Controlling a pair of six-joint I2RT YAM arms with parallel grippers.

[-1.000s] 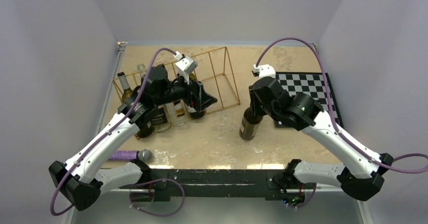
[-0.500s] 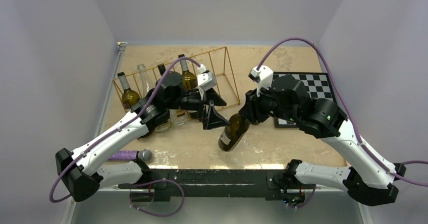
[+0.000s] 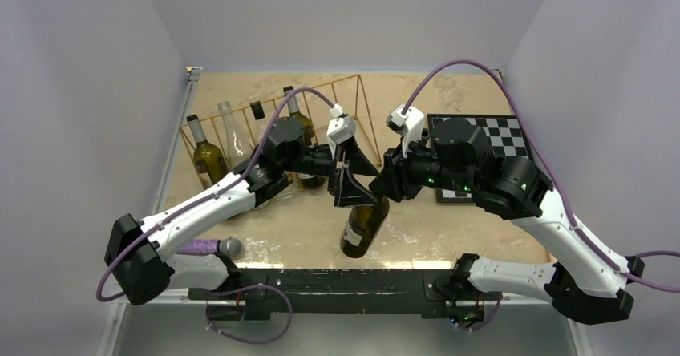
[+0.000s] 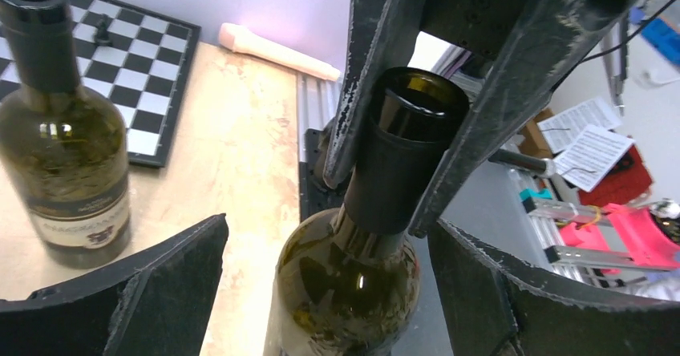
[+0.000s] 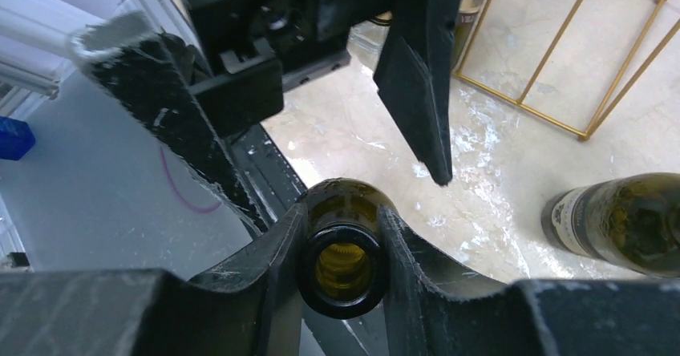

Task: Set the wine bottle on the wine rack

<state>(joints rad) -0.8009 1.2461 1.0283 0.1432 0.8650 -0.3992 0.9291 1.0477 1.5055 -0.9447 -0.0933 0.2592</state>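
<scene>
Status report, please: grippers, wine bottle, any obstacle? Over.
Right gripper shut on wine bottle, at neck. Left gripper open around its shoulder. Left arm between bottle and wine rack.

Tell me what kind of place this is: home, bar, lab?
Probably a lab robot cell, not a home. Plain pale walls box in the table, staged props such as the wine rack and chessboard sit on it, and the left wrist view shows papers and gear beyond the edge.
</scene>
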